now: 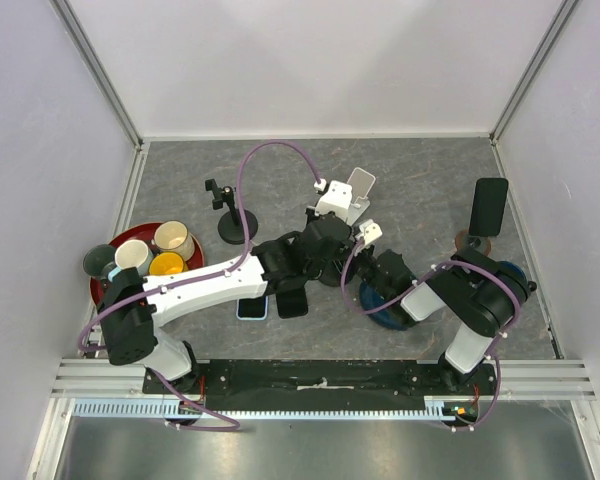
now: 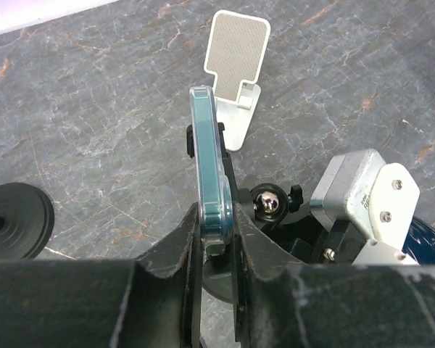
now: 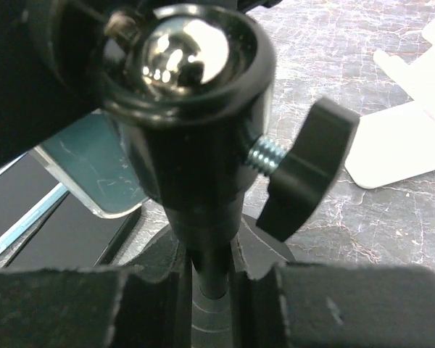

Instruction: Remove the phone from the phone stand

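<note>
Pinching teal-cased slim phone [image 2: 206, 159] edge-on with left end effector [image 2: 216, 239], upright just above black ball-joint phone stand [image 3: 203, 167]. Clamping stand's stem with right end effector [image 3: 210, 267], under the ball. Brace stand down, draw phone straight up, no twist. Can't make out holder clamp behind phone, nor whether released.

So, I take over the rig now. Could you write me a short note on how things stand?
Left gripper: shut on the phone, gripped by its faces.
Right gripper: closed around the stand, below its ball joint.
Done: both grips are on.
Left to do: the phone seems not yet out of the clamp; pull it out while the right holds the stand.
</note>
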You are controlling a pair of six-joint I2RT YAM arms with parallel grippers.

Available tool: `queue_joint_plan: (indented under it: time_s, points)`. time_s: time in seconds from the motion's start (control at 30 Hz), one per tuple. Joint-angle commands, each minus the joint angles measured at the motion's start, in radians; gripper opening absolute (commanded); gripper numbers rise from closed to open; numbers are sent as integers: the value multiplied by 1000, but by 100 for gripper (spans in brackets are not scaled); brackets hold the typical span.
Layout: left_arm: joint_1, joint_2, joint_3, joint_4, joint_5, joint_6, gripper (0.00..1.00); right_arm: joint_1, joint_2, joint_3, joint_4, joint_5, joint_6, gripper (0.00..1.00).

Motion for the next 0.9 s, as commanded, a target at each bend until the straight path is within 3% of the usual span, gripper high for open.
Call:
queue_joint_plan:
  time_s: [0.0, 0.23, 0.43, 0.63, 0.87]
  points:
    - [-23, -41, -1, -114, 107, -118, 2, -31, 1, 43, 77, 101, 142, 0]
    - [-10, -81, -24, -169, 71, -75, 2, -31, 2, 46, 35, 92, 91, 0]
    - [73, -137, -47, -158, 138, -5, 2, -32, 24, 54, 4, 136, 82, 0]
    - [31, -113, -96, -172, 278, -130, 2, -32, 30, 65, -32, 187, 105, 0]
    - [7, -154, -117, -247, 261, -148, 2, -40, 30, 68, -42, 181, 113, 0]
